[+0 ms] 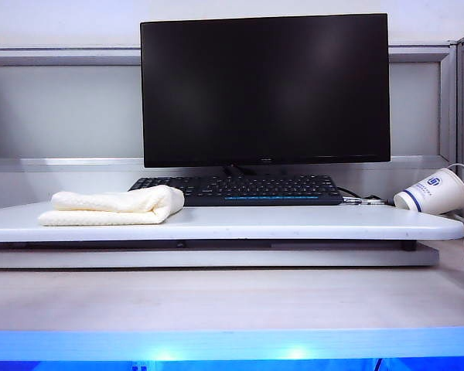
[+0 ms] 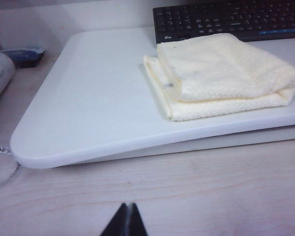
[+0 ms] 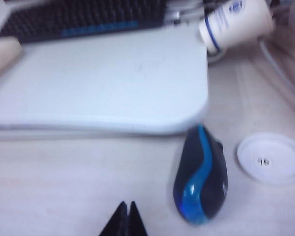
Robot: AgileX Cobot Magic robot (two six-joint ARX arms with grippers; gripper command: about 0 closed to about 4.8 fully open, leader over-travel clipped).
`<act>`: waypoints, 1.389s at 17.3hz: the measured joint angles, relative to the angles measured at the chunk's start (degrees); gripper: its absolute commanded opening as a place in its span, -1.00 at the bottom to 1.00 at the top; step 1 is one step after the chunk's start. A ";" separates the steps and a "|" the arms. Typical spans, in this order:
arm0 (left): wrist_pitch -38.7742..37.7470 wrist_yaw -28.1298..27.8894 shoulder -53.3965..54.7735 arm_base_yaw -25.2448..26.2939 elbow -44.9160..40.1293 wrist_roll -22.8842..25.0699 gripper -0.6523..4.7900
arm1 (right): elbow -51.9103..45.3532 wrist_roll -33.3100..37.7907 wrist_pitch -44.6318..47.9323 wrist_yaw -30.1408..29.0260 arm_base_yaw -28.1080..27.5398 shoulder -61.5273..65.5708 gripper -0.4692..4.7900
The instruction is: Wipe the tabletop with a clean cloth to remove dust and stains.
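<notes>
Cloth point(image 1: 112, 206), a folded cream-white waffle towel, lies untouched on the left part of the wide white matte tabletop point(image 1: 294, 223), just before the black keyboard point(image 1: 240, 189). I see my left gripper point(image 2: 126, 221) clenched and empty above the pale wood desk point(image 2: 187, 191), near the board's rounded corner. My right gripper point(image 3: 126, 220) is likewise clenched, empty, beside a black-and-blue mouse point(image 3: 200, 177). A white paper cup point(image 1: 433, 192) lies tipped at the board's right end.

Exterior camera: low, frontal, facing the monitor point(image 1: 264, 89). Wrist cameras: close, looking obliquely down at opposite tabletop point(image 1: 294, 222) corners; the right view seems blurred.
</notes>
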 measured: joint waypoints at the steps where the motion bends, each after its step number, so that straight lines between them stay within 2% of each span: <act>1: 0.00 0.02 0.00 0.00 0.00 0.00 -0.78 | 1.05 0.52 0.15 0.04 0.00 0.00 -0.71; 2: 0.00 0.07 0.00 0.00 0.00 0.00 -0.78 | 2.80 0.81 0.55 0.02 0.00 0.00 -0.61; 5: 0.02 1.40 0.00 0.00 0.00 -1.55 -0.78 | 5.84 2.82 1.84 -1.99 0.00 0.15 -0.55; 6: 0.04 2.60 0.00 0.00 0.00 -1.86 -0.78 | 6.40 3.41 1.92 -2.99 0.00 0.48 -0.40; 10: 0.63 9.35 0.00 0.00 0.00 -2.51 -0.78 | 9.51 6.43 4.46 -5.86 0.00 4.31 -0.11; 13: 1.01 14.10 0.00 0.00 0.02 -2.62 -0.78 | 14.45 6.73 5.84 -6.86 0.00 11.67 0.42; 17: 1.53 19.98 0.00 0.00 0.02 -2.62 -0.78 | 24.17 7.78 8.04 -13.03 0.00 28.35 0.85; 19: 1.68 22.12 0.00 0.02 0.02 -2.62 -0.78 | 30.42 9.75 10.49 -17.68 0.11 37.83 0.88; 21: 1.75 23.41 0.00 0.00 0.02 -2.62 -0.78 | 35.39 10.10 11.61 -19.50 2.38 45.00 1.00; 23: 1.77 24.22 0.00 0.00 0.07 -2.62 -0.78 | 40.15 10.14 12.20 -19.80 7.45 52.35 1.00; 24: 1.75 24.22 0.00 0.00 0.07 -2.62 -0.78 | 43.69 10.16 12.35 -18.67 11.85 58.07 1.00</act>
